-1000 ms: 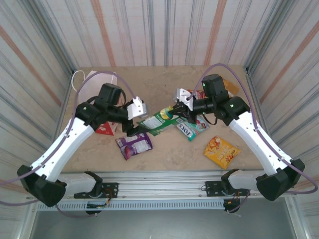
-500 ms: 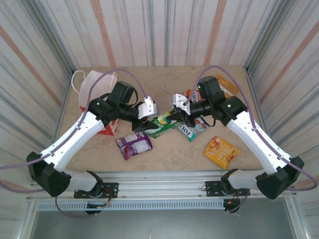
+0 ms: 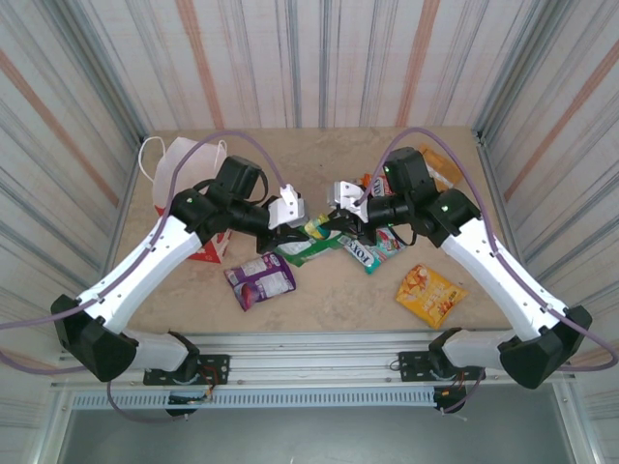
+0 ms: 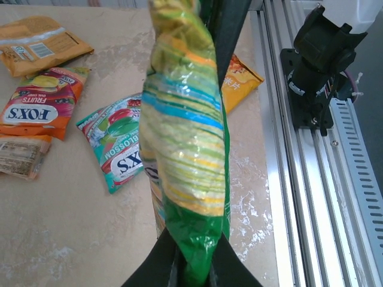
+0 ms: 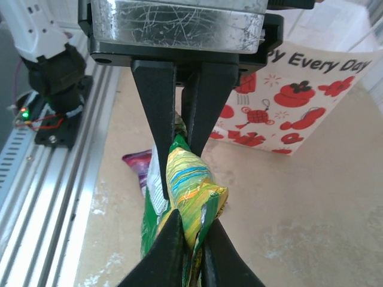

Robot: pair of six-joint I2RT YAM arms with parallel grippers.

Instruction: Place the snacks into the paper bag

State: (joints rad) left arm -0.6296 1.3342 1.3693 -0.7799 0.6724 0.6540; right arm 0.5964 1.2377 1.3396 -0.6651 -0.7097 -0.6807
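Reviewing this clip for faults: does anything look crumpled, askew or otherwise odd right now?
Yes. The green packet is clamped by both grippers at once, the left gripper on one end and the right gripper on the other. It is squeezed into a narrow, crumpled fold between them instead of lying flat.

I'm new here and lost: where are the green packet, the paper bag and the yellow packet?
green packet (image 4: pixel 185 137), left wrist view, its crumpled middle.
paper bag (image 5: pixel 287 101), right wrist view, its printed side.
yellow packet (image 3: pixel 428 293), top view, its centre.
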